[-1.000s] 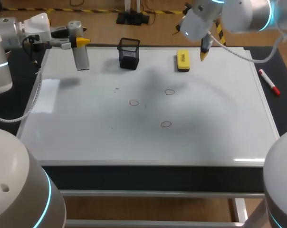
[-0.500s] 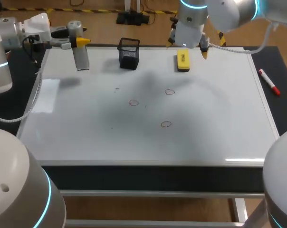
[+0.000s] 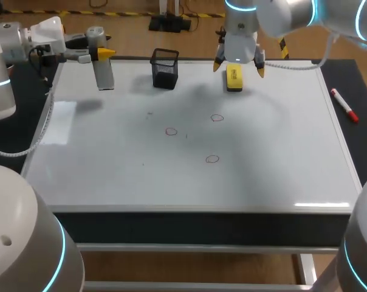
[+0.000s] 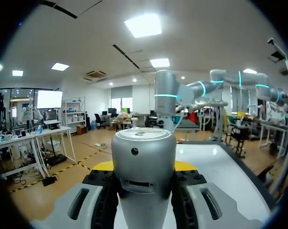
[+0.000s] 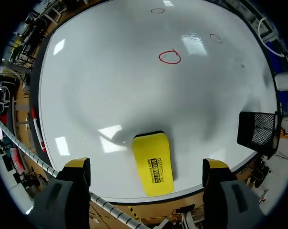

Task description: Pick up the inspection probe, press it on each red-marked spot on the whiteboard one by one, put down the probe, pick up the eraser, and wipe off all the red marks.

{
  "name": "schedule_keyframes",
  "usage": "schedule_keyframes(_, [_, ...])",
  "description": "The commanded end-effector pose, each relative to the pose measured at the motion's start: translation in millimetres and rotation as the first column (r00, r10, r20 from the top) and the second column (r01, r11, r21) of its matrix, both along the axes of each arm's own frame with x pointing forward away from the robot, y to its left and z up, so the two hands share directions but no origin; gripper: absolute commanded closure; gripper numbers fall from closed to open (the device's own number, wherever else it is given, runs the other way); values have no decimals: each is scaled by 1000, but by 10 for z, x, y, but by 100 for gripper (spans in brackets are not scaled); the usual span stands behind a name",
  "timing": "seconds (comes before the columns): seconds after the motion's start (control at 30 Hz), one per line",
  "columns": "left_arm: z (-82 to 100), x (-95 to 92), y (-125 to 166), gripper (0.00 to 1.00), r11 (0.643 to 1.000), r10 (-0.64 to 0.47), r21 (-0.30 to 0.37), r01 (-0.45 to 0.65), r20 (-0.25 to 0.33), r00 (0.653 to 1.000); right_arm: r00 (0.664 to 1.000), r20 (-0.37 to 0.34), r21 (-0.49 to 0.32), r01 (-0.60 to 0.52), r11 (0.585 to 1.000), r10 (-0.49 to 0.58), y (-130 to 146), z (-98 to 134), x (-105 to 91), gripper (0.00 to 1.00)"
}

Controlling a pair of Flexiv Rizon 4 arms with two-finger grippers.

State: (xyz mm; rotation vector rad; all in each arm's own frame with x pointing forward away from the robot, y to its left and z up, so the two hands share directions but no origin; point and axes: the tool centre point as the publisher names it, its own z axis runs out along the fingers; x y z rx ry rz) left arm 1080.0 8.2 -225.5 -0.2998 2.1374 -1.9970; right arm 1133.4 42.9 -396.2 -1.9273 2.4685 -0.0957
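My right jaws are spread wide above the yellow block eraser. One yellow fingertip stands on each side of it, and neither touches it. The eraser lies flat directly under the gap between them, on the glossy white whiteboard close to its far edge.

Ahead of the right jaws, out across the board, are the three red ring marks. The nearest is straight out from the eraser, and the other two lie further on. Off to one side of the right jaws, along the same far edge, stands a black wire-mesh pen cup. From the head view the cup shows only a dark interior, and I cannot tell whether anything is in it.

My left jaws are pinching the grey cylindrical inspection probe. Their black pads press on it from both sides. They hold the probe upright over the board's far left corner, well apart from the marks.

Well away from both jaws, a red-and-white marker pen lies on the dark counter beside the board's right edge.
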Motion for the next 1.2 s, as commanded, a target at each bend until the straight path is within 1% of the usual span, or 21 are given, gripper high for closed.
schedule_keyframes(0.03, [7, -7, -2, 100, 1000, 2, -1, -2, 2, 1000, 1000, -20, 11, -20, 1000, 21, 10, -107, 115, 0])
schedule_keyframes(0.1, [7, -7, -2, 100, 1000, 2, -1, -2, 2, 1000, 999, -14, 24, -37, 999, 37, 15, -126, 133, 0])
schedule_keyframes(0.27, [7, -7, -2, 100, 1000, 2, -1, -2, 2, 1000, 999, -15, 26, -49, 998, 50, 26, -161, 168, 0])
schedule_keyframes(0.73, [7, -7, -2, 100, 1000, 2, -1, -2, 2, 1000, 994, -20, 18, -104, 994, 104, 96, -225, 133, 0])
schedule_keyframes(0.83, [7, -7, -2, 100, 1000, 2, -1, -2, 2, 1000, 994, -7, 46, -112, 993, 112, 85, -242, 137, 0])
schedule_keyframes(0.93, [7, -7, -2, 100, 1000, 2, -1, -2, 2, 1000, 994, -1, 55, -113, 992, 113, 69, -242, 143, 0])
schedule_keyframes(1.2, [7, -7, -2, 100, 1000, 2, -1, -2, 2, 1000, 988, 3, 36, -152, 988, 152, 59, -251, 189, 0])
